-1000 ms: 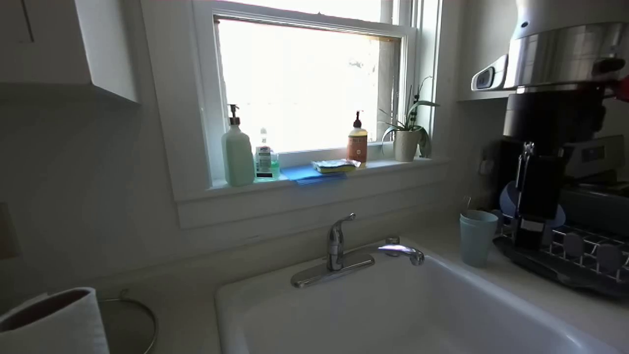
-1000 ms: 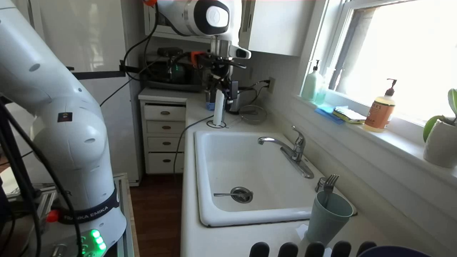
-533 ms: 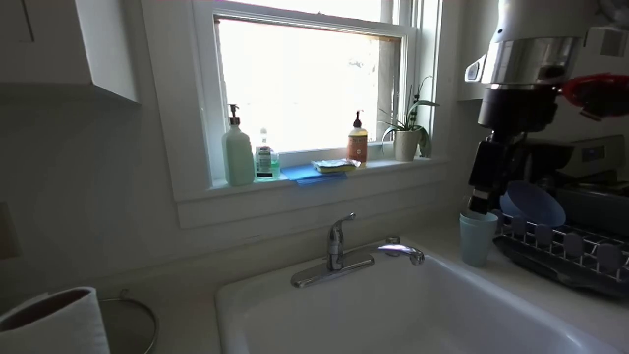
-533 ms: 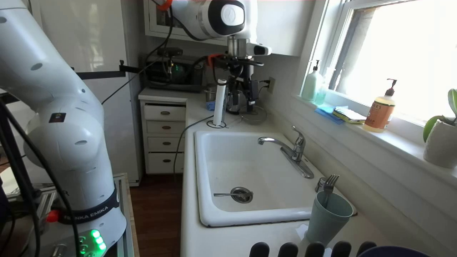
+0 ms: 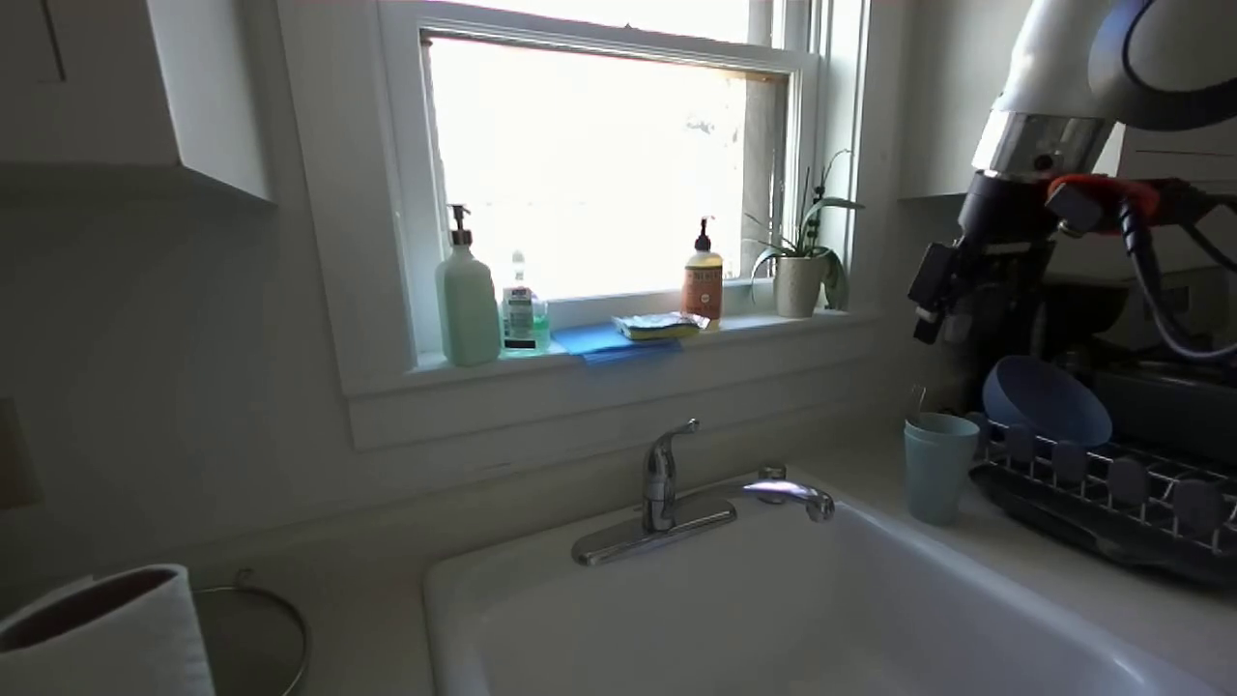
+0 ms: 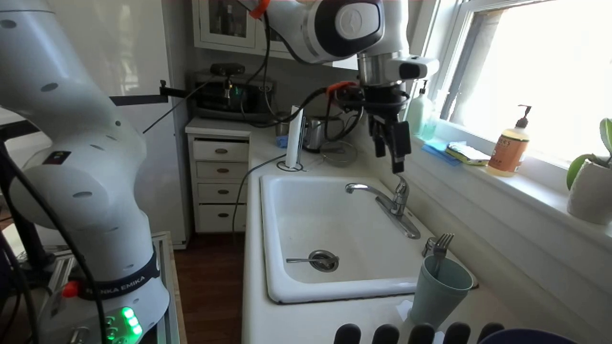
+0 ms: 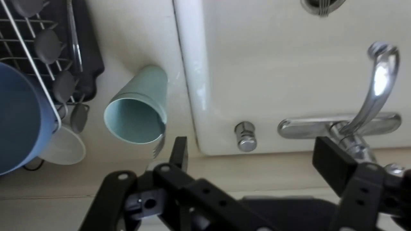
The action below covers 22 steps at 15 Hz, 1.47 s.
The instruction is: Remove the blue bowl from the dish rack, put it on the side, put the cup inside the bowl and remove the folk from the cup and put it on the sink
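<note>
The blue bowl point(image 5: 1049, 401) leans tilted in the dark dish rack point(image 5: 1102, 541); it also shows in the wrist view point(image 7: 19, 118). The pale cup point(image 6: 440, 296) stands upright on the counter between rack and sink point(image 6: 344, 286). The wrist view also shows the cup point(image 7: 141, 106). The fork point(image 6: 441, 251) stands in the cup, tines up above the rim; its tines show in the wrist view point(image 7: 159, 146). My gripper point(image 7: 250, 139) is open and empty, fingers pointing down. In an exterior view it point(image 6: 389, 161) hangs in the air near the faucet, above and apart from the cup.
The chrome faucet point(image 6: 400, 196) rises at the sink's back edge. Another utensil point(image 6: 299, 261) lies across the drain. Bottles, a sponge point(image 6: 467, 154) and a potted plant point(image 5: 797, 285) stand on the window sill. A paper towel roll point(image 6: 294, 138) stands beyond the sink.
My gripper has moved from the room side of the sink toward the faucet and cup side, nearer the window wall. The bowl, cup and fork have not moved.
</note>
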Motion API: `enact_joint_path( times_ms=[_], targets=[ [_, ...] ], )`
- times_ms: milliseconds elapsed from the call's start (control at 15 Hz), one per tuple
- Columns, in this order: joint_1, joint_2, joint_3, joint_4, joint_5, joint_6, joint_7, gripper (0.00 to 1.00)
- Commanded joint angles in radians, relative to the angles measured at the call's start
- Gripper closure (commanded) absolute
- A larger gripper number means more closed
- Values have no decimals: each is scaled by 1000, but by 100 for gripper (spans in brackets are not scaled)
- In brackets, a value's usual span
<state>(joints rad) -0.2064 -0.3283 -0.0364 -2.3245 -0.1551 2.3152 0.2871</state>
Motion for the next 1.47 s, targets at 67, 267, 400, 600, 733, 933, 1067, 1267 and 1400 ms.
enact_joint_path(
  times_ms=[67, 267, 400, 600, 733, 933, 1067, 1267, 1400],
  targets=[
    [-31, 3, -40, 1, -12, 29, 4, 0],
    [-20, 4, -36, 1, -11, 28, 0, 0],
    [-15, 4, -29, 1, -11, 28, 3, 0],
    [-61, 98, -56, 66, -32, 27, 47, 0],
    [-77, 153, -99, 100, -16, 26, 14, 0],
    [-81, 237, -170, 153, 48, 56, -56, 0],
    [-73, 288, -209, 189, 117, 63, -141, 0],
    [-76, 362, -233, 240, 234, 26, -238, 0],
    [-85, 406, -240, 273, 285, 6, -274, 0]
  ],
)
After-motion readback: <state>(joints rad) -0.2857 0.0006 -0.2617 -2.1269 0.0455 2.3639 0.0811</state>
